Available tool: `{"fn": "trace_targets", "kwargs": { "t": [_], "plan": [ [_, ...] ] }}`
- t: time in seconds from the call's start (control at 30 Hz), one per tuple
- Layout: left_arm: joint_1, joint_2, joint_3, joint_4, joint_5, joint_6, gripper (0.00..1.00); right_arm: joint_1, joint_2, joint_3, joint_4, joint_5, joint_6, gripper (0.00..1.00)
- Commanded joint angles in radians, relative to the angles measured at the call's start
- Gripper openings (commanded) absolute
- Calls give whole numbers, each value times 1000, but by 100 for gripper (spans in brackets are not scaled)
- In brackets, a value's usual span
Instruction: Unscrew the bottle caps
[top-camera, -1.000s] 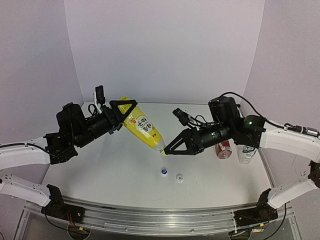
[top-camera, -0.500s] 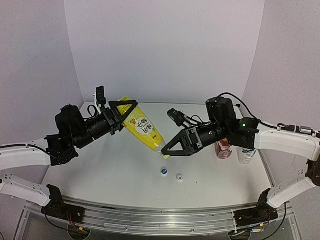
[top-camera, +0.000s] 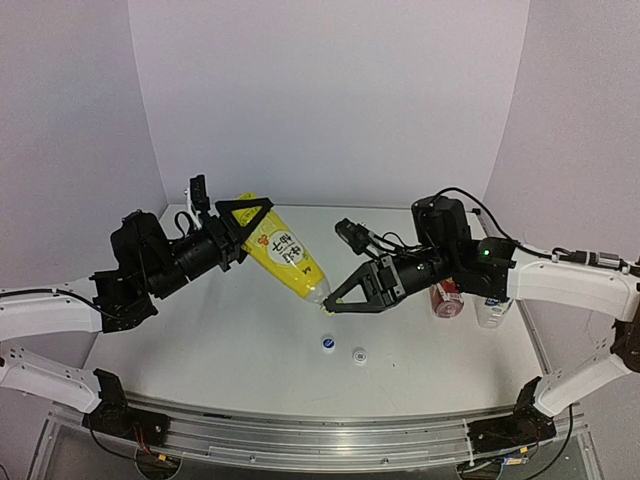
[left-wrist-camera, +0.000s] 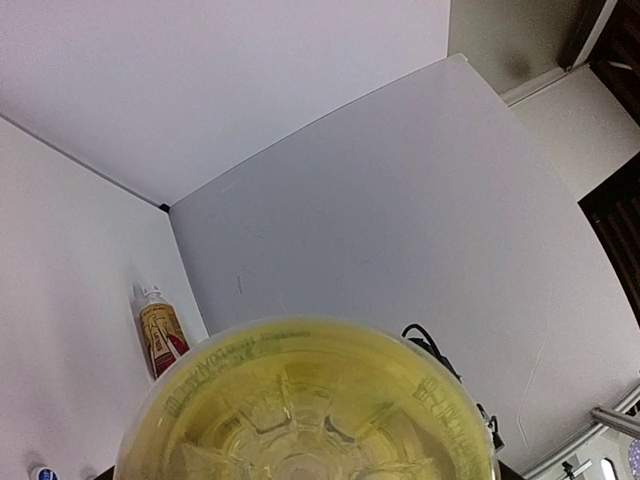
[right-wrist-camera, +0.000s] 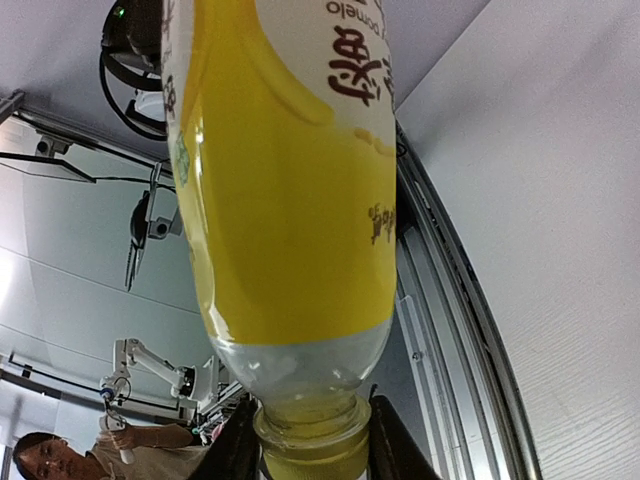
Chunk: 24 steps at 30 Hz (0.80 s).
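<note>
The slim yellow bottle (top-camera: 285, 255) hangs tilted above the table, cap end pointing down and to the right. My left gripper (top-camera: 245, 213) is shut on its base, which fills the bottom of the left wrist view (left-wrist-camera: 305, 400). My right gripper (top-camera: 331, 305) is shut on the yellow cap (right-wrist-camera: 312, 452), with a dark finger (right-wrist-camera: 238, 450) pressed on each side of it below the clear neck of the bottle (right-wrist-camera: 290, 180). The short amber bottle (top-camera: 448, 298) (left-wrist-camera: 160, 335) and the clear bottle (top-camera: 494, 308) lie on their sides at the right, behind the right arm.
Two loose caps lie on the white table (top-camera: 220, 340) below the held bottle: one with a blue top (top-camera: 326, 344) and a white one (top-camera: 359, 355). White walls close in the back and both sides. A metal rail (top-camera: 320, 430) runs along the near edge.
The right gripper's jaws were open around the cap end of the yellow bottle and have closed onto the cap. The left arm and the bottle have barely moved.
</note>
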Motion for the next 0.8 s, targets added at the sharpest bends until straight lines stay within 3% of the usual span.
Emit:
{"fn": "trace_targets", "kwargs": {
  "t": [0.0,0.13,0.27,0.37,0.47,0.6,0.77],
  "plan": [
    [8,3,-2,-2,-92,-4,19,7,-5,6,40,-39,-8,16],
    [8,11,43,-139,-174,-59,17,8,-8,23,-65,51,-78,7],
    [6,54,157,-410,-277,-152,13,9,1,72,-261,242,-189,1],
    [6,109,241,-571,-323,-218,11,14,35,98,-280,266,-202,0],
    [7,151,282,-626,-348,-255,9,26,75,125,-284,218,-217,0],
    [6,179,283,-610,-372,-274,9,47,101,151,-271,127,-211,6],
    [6,171,263,-619,-437,-334,6,54,106,156,-239,82,-151,20]
  ]
}}
